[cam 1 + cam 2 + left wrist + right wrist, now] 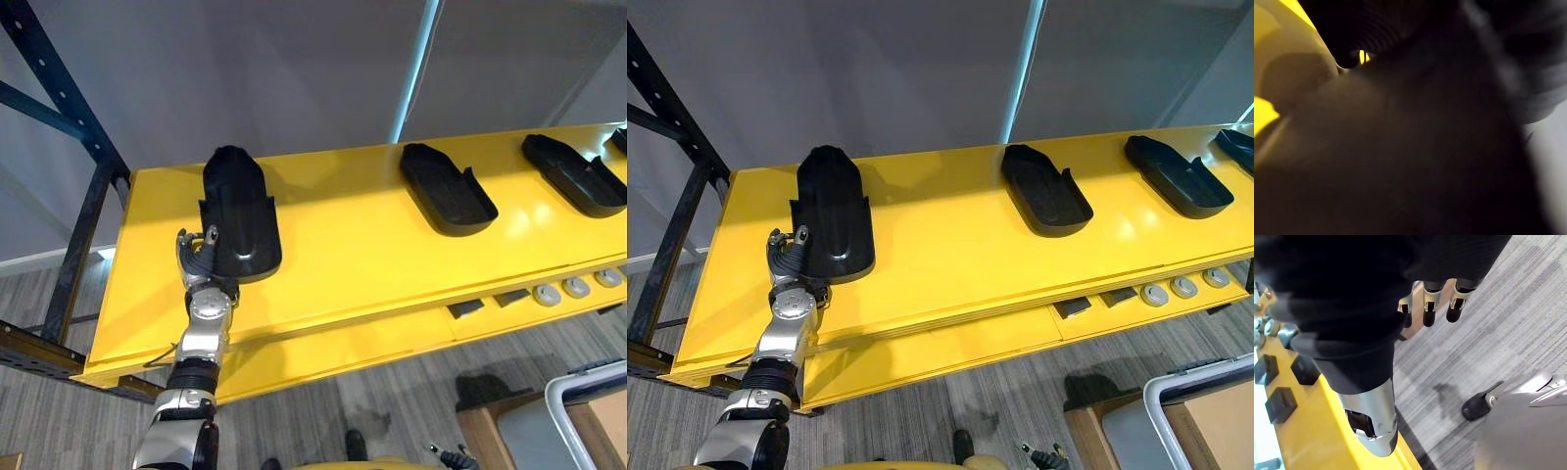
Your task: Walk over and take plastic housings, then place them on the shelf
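Floor [1019,392]: grey striped carpet.
Wall [872,69]: plain grey.
Silver discs [1183,286]: in a row, beside black blocks [1073,306].
Bin [551,406]: pale-rimmed, on floor.

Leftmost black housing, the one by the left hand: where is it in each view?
Left eye view: housing upper left of centre, on the yellow shelf, left hand at its near-left edge.
Right eye view: same housing, further left.
Left wrist view: dark close-up mass; cannot tell.
Right wrist view: faces floor, right hand hanging.
Shared landmark: the yellow shelf.
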Robot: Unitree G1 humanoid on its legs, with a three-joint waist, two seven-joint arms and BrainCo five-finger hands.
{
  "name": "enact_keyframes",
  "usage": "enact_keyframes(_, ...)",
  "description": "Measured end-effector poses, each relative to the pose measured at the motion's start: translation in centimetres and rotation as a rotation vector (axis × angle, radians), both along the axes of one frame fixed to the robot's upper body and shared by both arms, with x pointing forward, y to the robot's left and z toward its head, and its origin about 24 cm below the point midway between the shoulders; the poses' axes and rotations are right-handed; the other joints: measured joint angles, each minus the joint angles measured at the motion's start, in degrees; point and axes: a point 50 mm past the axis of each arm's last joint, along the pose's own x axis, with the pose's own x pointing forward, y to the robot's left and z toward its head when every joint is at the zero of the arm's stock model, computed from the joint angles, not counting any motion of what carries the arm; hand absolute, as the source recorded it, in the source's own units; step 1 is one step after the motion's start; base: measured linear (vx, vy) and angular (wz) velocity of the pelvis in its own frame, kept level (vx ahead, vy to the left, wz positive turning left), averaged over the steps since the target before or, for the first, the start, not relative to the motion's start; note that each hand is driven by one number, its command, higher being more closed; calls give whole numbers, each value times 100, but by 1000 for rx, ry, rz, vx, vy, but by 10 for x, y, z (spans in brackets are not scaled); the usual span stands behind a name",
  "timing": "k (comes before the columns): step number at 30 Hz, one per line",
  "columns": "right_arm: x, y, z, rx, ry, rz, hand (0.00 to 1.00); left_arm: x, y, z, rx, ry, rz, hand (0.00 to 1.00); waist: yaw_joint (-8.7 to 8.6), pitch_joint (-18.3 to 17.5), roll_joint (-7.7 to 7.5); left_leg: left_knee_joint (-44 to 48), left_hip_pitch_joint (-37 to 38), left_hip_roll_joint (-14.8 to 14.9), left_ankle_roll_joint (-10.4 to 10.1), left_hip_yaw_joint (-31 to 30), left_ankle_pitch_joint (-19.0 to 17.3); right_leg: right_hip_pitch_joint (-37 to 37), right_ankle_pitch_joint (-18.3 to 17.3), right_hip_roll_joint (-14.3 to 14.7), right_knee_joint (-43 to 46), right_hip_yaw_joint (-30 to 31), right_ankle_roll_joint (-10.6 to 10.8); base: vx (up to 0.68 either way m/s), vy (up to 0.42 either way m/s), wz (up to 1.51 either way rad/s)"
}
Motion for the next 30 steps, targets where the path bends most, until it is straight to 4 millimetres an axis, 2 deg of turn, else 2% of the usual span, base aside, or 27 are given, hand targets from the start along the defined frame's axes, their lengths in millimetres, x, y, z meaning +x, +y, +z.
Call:
enact_keyframes(6, -2, -1, 0, -2, 4, -1, 0, -1, -3, 28, 14, -133, 17, 0, 19, 14, 4, -36, 20, -5, 0, -21, 1, 12, -6, -3, 1, -12, -7, 0, 0, 0)
enact_keyframes(11, -4, -1, 0, -2, 8, -3, 0, -9, -25, 67, 21, -334, -4, 0, 34, 39, -10, -18, 48, 13, 22, -52, -19, 17, -104, 7, 122, 3, 23, 34, 9, 3)
enact_keyframes(15, -5, -1, 0, -4, 6, -5, 0, -26, -46, 82, 36, -447, -58, 0, 45, 48, 3, 114, 14, 58, 33, -48, -116, 34, -111, 9, 139, 62, 32, 32, 12, -2)
enact_keyframes(16, -5, -1, 0, -5, 6, -5, 0, -35, -53, 84, 47, -475, -87, 100, 53, 57, 16, 219, 3, 70, 43, -44, -182, 50, -166, 6, 203, 106, 61, 0, 0, 0)
enact_keyframes(18, -9, -2, 0, -9, 10, -8, 0, -50, -63, 85, 65, -503, -137, 100, 76, 74, 45, 398, -22, 124, 33, -54, -317, 110, -259, 6, 293, 119, 38, 0, 0, 0)
enact_keyframes(20, -14, -3, 0, -17, 15, -11, 0, -65, -75, 84, 89, -520, -205, 100, 178, 85, 70, 544, -39, 157, 16, -51, -434, 132, -332, 16, 362, 135, 53, 0, 0, 0)
enact_keyframes(23, -21, -4, -1, -18, 33, -13, 0, -88, -83, 72, 132, -490, -289, 100, 230, 90, 99, 593, -53, 164, 26, -69, -476, 129, -396, 16, 415, 122, 62, 0, -1, 1)
enact_keyframes(30, -24, -3, -2, -17, 40, -9, 0, -105, -88, 45, 146, -351, -394, 100, 354, 74, 68, 729, -146, 158, 42, -110, -519, 125, -417, -3, 412, 31, 92, 12, 2, 5)
